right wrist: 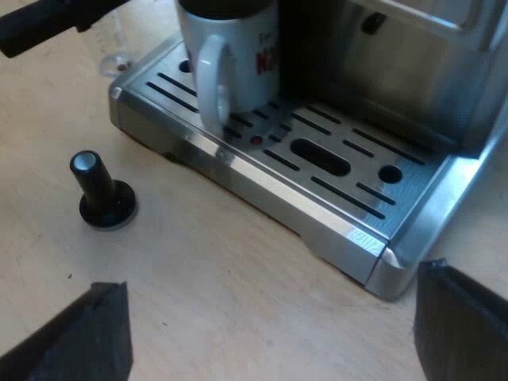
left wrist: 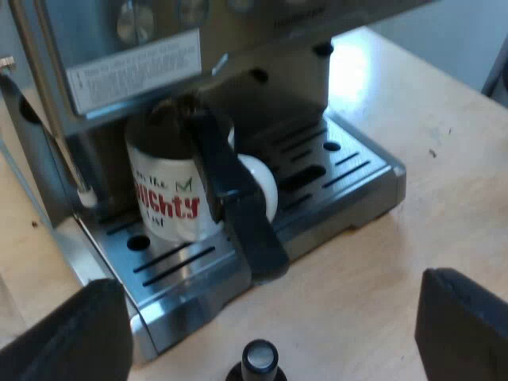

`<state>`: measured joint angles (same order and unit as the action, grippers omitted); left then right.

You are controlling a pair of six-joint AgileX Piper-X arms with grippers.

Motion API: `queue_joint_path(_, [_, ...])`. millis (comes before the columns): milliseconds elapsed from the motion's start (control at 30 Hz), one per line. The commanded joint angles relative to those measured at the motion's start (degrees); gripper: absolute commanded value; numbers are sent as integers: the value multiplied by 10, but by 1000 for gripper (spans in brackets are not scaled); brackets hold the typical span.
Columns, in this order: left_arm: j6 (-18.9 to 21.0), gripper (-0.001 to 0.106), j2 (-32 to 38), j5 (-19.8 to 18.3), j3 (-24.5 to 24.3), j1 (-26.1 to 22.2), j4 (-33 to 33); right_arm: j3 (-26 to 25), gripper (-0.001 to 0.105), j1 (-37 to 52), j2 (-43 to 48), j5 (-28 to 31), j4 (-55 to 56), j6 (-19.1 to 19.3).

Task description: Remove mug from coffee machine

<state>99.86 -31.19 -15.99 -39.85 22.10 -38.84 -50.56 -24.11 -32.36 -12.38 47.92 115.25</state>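
Note:
A white mug (left wrist: pixel 171 194) with red lettering stands on the espresso machine's metal drip tray (left wrist: pixel 349 171), under the brew head. The holder's dark handle (left wrist: pixel 238 198) juts out from the machine's front, across the mug's side. My left gripper (left wrist: pixel 270 341) is open above the table, short of the tray, its fingers (left wrist: pixel 71 333) spread wide. In the right wrist view the mug (right wrist: pixel 234 55) shows its handle (right wrist: pixel 208 83) turned toward the tray's edge. My right gripper (right wrist: pixel 266 333) is open too, low over the table and apart from the mug.
A tamper with a black knob (right wrist: pixel 99 190) stands on the wooden table close to the tray's edge, also seen between my left fingers as the tamper (left wrist: pixel 258 361). The dark handle (right wrist: pixel 48 24) reaches over the table. A clear glass foot (right wrist: pixel 115 59) sits beside the tray. A steam wand (left wrist: pixel 75 171) hangs by the mug.

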Motion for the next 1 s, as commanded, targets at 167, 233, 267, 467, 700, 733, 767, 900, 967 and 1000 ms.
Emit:
queue_joint_path(167, [-3,83,-26,-1,-4,4,6,-7,74,-41,-50,-8,-55,11])
queue_joint_path(233, [-3,83,-27,-1,-4,4,6,-7,74,-50,-57,-8,-63,11])
queue_joint_path(267, [-3,83,-28,-1,-4,4,6,-7,74,-64,-68,-8,-72,11])
queue_joint_path(467, [-3,83,-28,-1,-4,4,2,-5,74,-97,-104,-7,-74,9])
queue_joint_path(700, [-3,83,-28,-1,-4,4,2,-5,74,-102,-158,-7,-74,-24])
queue_joint_path(733, [-3,83,-28,-1,-4,4,2,-5,74,-102,-161,-7,-74,-29])
queue_joint_path(767, [-3,83,-28,-1,-4,4,2,-5,74,-102,-170,-7,-74,-38])
queue_joint_path(900, [-3,83,-28,-1,-4,4,2,-5,74,-102,-195,-7,-74,-51])
queue_joint_path(967, [-3,83,-28,-1,-4,4,2,-5,74,-102,-205,-7,-74,-51])
queue_joint_path(1000, [-3,83,-28,-1,-4,4,2,-5,74,-102,-211,-7,-74,-51])
